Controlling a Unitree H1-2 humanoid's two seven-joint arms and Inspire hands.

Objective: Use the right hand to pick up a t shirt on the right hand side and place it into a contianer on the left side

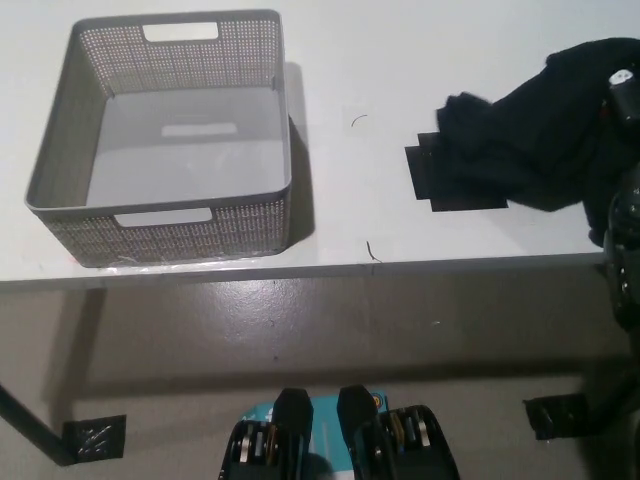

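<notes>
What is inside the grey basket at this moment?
The grey basket holds nothing: its bare floor shows, with a pale patch of light. The black t-shirt is held in the right hand.

The place looked like a plain test room or lab, not a home. A bare white table [330,230] stood on a dull, scuffed floor [300,330], with nothing homely about either. A grey plastic basket [265,215] sat on the table, well to the left of the black right hand [622,110], and black tape [425,185] marked a spot on the tabletop just left of that hand. A dark table leg [30,425] ended in a square foot plate [95,438] on the floor, far below and left of the hand.
</notes>
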